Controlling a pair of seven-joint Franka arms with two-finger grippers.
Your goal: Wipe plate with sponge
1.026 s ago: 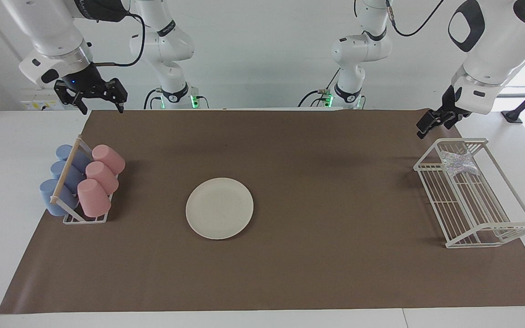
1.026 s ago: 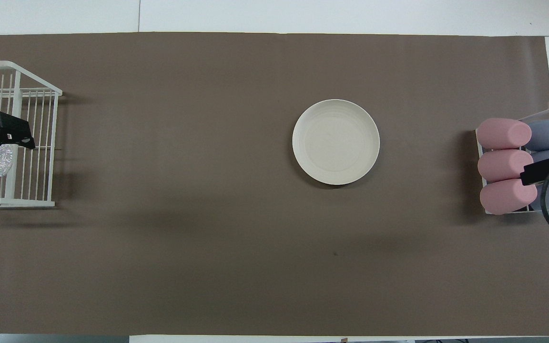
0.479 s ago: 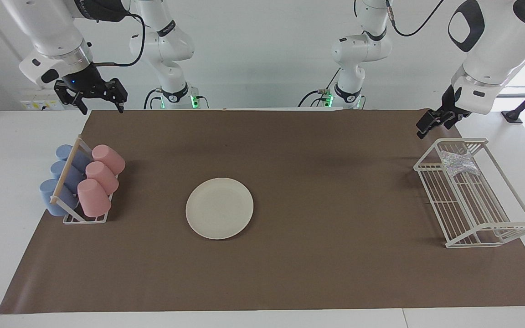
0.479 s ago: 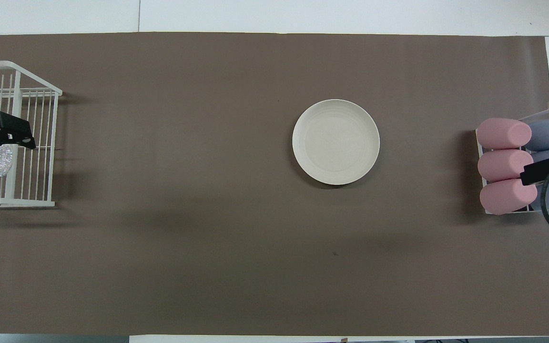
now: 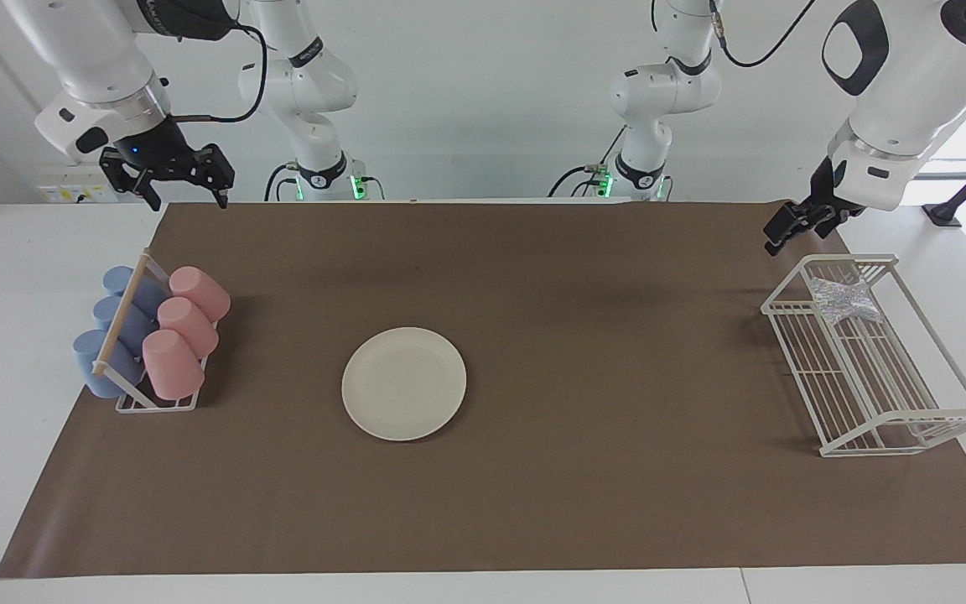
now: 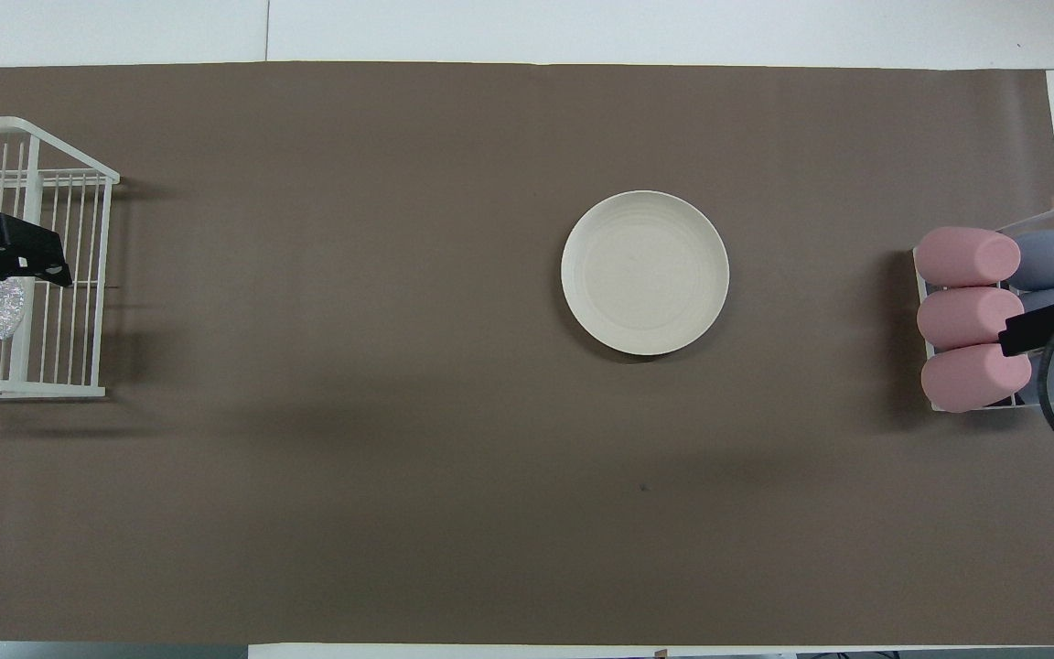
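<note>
The left end effector point(image 5: 795, 226), released with its fingers spread, is hanging over the brown mat's point(image 5: 617, 352) corner at the left arm's end, just beside the white wire rack point(image 5: 869, 369). In the rack's end nearer the robots, the small silvery, glittery, crinkled sponge point(image 5: 845, 300) is lying, bow-shaped with a pinched waist. The right end effector point(image 5: 171, 178), also released, is waiting over the mat's edge at the right arm's end, above the surface, near the holder point(image 5: 156, 403) of pink and blue cups point(image 5: 173, 362). The round, flat, cream-white plate point(image 5: 404, 383) is sitting plain and unmarked mid-mat, bare mat lying open all around it.
</note>
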